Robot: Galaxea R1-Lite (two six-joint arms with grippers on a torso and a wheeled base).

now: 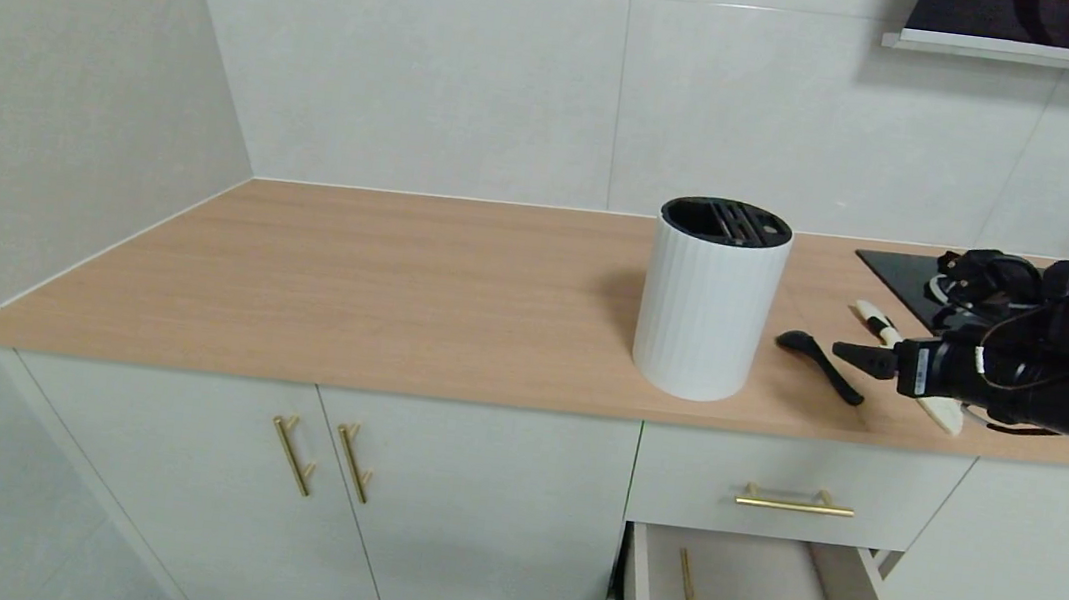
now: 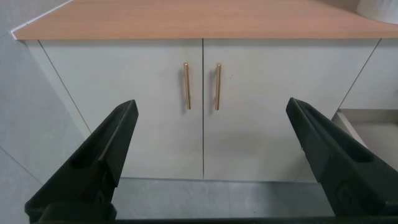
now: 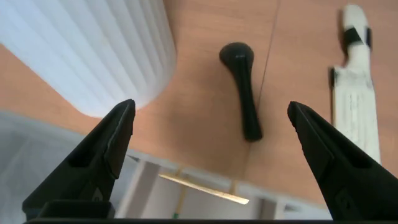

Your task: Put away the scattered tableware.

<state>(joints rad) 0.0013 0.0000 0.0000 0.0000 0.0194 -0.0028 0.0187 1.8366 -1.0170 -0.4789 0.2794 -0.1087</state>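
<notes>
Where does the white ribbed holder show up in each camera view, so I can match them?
Head view: the white ribbed holder stands upright on the countertop, right of centre.
Left wrist view: a sliver of its base sits on the countertop edge, past the cabinet doors.
Right wrist view: its ribbed wall looms close, beside the black spoon.
Shared landmark: the wooden countertop under it.

R arm extends in from the right, approx level. R gripper points left w/ fingers spread wide. L gripper fingers also spread wide.
</notes>
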